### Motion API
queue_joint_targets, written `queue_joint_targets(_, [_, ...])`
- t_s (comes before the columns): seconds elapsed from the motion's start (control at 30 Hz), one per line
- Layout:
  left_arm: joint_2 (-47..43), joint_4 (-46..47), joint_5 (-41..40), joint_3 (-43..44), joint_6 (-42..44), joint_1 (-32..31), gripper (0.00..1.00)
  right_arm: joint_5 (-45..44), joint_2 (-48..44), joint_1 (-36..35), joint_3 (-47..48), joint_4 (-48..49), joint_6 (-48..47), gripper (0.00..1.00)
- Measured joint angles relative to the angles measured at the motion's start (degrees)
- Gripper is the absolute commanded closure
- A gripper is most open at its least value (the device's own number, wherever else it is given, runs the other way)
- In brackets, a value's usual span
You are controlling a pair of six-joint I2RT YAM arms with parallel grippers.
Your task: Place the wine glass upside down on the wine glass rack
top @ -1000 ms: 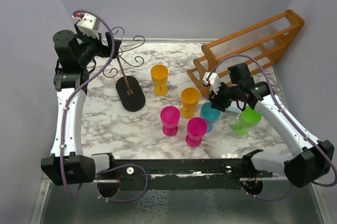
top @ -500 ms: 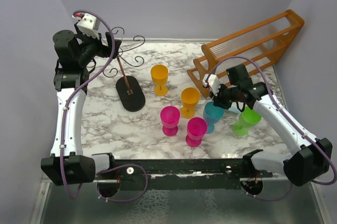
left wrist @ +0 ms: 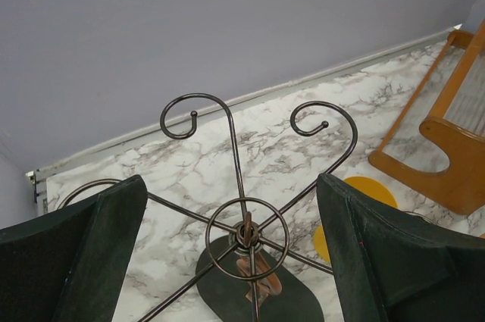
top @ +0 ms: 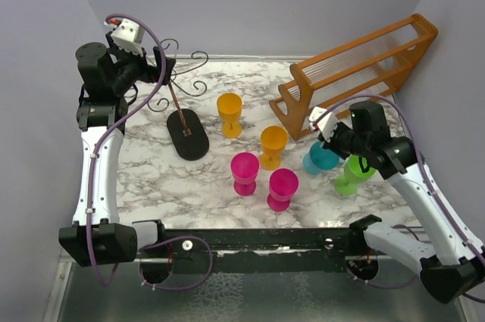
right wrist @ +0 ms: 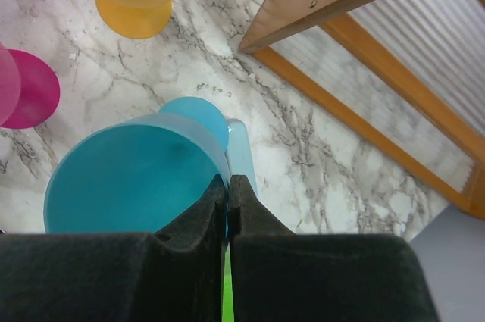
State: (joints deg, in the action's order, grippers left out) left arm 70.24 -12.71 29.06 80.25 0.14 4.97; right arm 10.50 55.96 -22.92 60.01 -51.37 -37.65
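- Right gripper: jaws nearly closed, pinching thin rim of teal plastic wine glass. Glass tilted at right side of table, just beside green plastic goblet.
- Thin dark wire rack with curled hooks: far left, well apart from glass.
- Left gripper: jaws wide, over rack top, gripping nothing.
- Risks: rim-only pinch may let glass swivel or slip during inversion. Swing could knock green goblet or orange plastic goblet. Left fingers crowd hooks, so collision is likely on approach.

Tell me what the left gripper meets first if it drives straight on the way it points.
Probably the back wall: the left gripper points almost level, over the top of the wine glass rack, though depth is unclear.
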Motion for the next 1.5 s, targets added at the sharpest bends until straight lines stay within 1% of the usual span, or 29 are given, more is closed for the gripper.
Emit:
queue_joint_targets(0.2, [0.2, -2.8, 0.7, 3.9, -2.0, 0.0, 0.03, 1.7, -4.5, 0.0, 7.0, -4.1, -1.7, 0.99])
queue_joint_targets(0.37, [0.3, -2.6, 4.6, 6.0, -8.3, 0.0, 0.03, 8.5, -7.3, 0.0, 14.6, -4.0, -3.0, 0.99])
queue_joint_targets(0.57, [1.5, -2.1, 7.3, 7.1, -13.1, -0.1, 0.02, 17.4, -5.8, 0.0, 23.0, -0.3, -2.8, 0.99])
queue_joint_targets(0.73, [3.2, 0.9, 11.7, 7.1, -19.1, -0.2, 0.03, 21.9, 0.0, 0.0, 30.0, 4.8, 0.5, 0.99])
queue_joint_targets(0.83, [4.2, 3.5, 14.1, 7.2, -23.7, -0.8, 0.03, 23.2, 5.5, 0.0, 35.0, 8.1, 4.2, 0.99])
queue_joint_targets(0.93, [5.2, 4.3, 15.1, 8.2, -26.3, -2.2, 0.03, 23.6, 11.5, 0.0, 40.5, 10.8, 8.0, 0.99])
queue_joint_targets(1.03, [6.8, 4.1, 15.6, 11.2, -27.1, -4.5, 0.04, 23.6, 18.1, 0.0, 47.1, 12.9, 12.3, 0.99])
queue_joint_targets(1.17, [8.4, 4.2, 15.7, 14.0, -27.2, -7.1, 0.07, 23.6, 23.9, 0.0, 53.6, 14.8, 16.9, 0.99])
queue_joint_targets(1.3, [10.8, 4.2, 16.2, 16.5, -27.1, -9.2, 0.13, 23.6, 26.8, 0.0, 57.9, 16.1, 20.1, 0.99])
queue_joint_targets(1.5, [15.9, 4.1, 17.3, 20.3, -26.3, -12.0, 0.15, 23.7, 30.5, 0.0, 63.7, 17.2, 23.0, 0.99])
